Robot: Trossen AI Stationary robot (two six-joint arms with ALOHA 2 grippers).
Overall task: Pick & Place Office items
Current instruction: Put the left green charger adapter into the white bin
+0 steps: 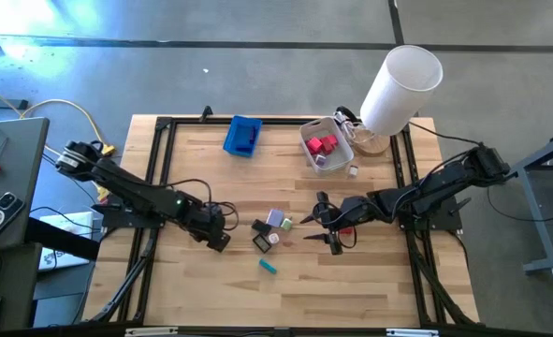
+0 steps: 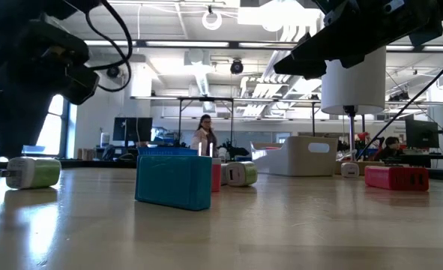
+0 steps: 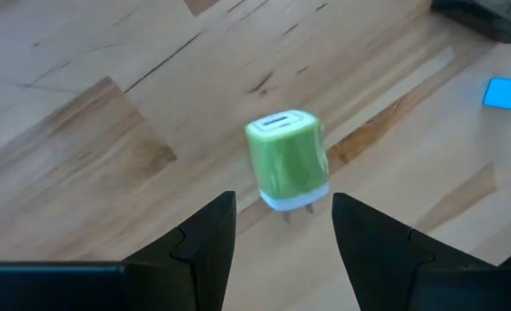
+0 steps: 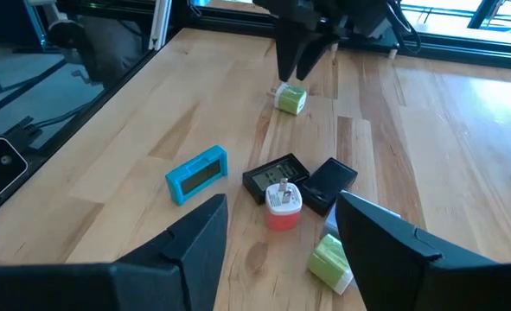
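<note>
The left tool [image 3: 281, 238] is spread apart, and a green plug [image 3: 288, 161] lies on the bench [image 3: 108, 104] just past its tips. The right tool [image 4: 277, 238] is spread too, holding nothing. Near it lie a red plug [image 4: 281, 207], black blocks [image 4: 272, 177] and a teal block [image 4: 196, 174]. Farther off, red pieces sit in the white bin [image 1: 312, 150].

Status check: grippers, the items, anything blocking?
Left gripper open, over green charger, not gripping. Right gripper open, empty, to the right of the centre cluster. Some items already in white bin. Nothing blocking.
</note>
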